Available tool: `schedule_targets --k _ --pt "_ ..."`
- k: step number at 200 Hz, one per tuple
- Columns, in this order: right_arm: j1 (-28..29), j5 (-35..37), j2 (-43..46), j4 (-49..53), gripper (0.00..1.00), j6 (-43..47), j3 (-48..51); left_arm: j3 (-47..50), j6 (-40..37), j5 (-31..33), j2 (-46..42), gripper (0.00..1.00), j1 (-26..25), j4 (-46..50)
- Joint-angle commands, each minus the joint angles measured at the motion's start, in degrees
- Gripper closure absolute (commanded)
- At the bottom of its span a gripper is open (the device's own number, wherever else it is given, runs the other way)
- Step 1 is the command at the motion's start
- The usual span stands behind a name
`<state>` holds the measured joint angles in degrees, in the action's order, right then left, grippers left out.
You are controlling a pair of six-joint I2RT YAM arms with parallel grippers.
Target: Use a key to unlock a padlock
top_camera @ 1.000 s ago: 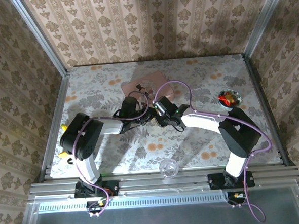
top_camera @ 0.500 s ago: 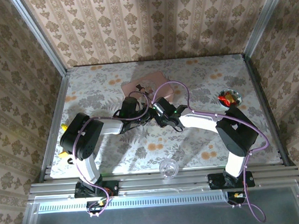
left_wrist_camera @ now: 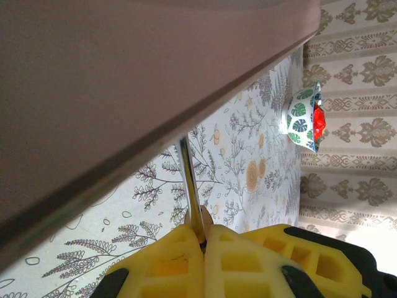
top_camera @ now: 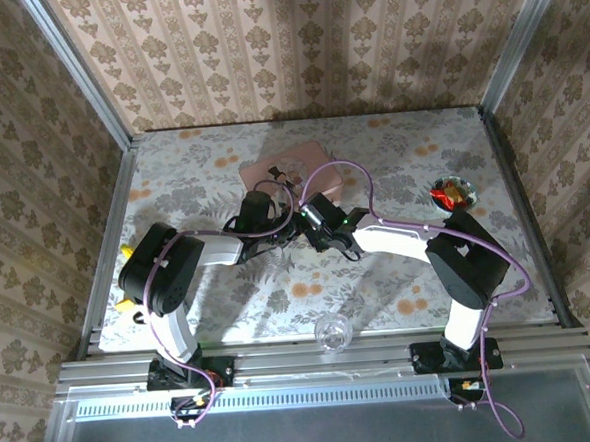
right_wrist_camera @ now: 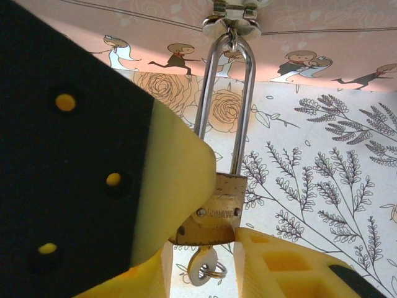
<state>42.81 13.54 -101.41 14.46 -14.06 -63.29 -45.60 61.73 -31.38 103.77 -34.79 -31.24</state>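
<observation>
At 6 o'clock of pink picture-lidded box [top_camera: 282,167]: left hand grips small brass padlock [right_wrist_camera: 216,197], right hand part open around key; shallow hold may slip, bending silvery key [right_wrist_camera: 201,268].

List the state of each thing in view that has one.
pink box: lid down
padlock: hangs from its hasp, shackle looks seated
key: in the keyhole
right gripper: part open around key
left gripper: shut on padlock
</observation>
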Motion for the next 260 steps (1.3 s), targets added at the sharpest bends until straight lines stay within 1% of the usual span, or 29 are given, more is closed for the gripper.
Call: schedule_targets --k 1,36,142,166,193,212,228,260 --pt "-0.37 3.74 1.47 3.12 0.73 -1.14 1.15 1.66 3.73 -1.85 0.65 1.0 -0.02 6.99" --pt "-0.38 4.41 1.01 3.55 0.69 -1.88 1.06 1.57 3.85 -1.99 0.75 1.0 0.06 6.9" --pt "-0.36 4.96 1.23 4.99 0.7 -1.77 1.87 1.04 3.77 -1.88 0.47 1.0 0.17 7.42" --pt "-0.38 4.61 1.69 4.85 0.77 -1.55 2.41 0.96 3.66 -1.87 0.47 1.0 0.16 7.54" --pt "-0.45 4.56 2.17 4.13 0.82 -1.79 3.05 0.87 3.7 -1.85 0.47 1.0 0.13 7.56" --pt "-0.7 4.06 2.26 3.4 0.88 -1.93 3.41 0.96 3.67 -1.92 0.47 1.0 0.09 7.58" --pt "-1.64 1.77 2.1 2.16 0.9 -2.1 3.6 1.09 3.66 -1.87 0.38 1.0 0.07 7.6" --pt "-4.78 -6.16 1.73 -1.19 0.96 -2.75 4.28 1.3 3.61 -1.85 0.21 1.0 0.07 7.52"
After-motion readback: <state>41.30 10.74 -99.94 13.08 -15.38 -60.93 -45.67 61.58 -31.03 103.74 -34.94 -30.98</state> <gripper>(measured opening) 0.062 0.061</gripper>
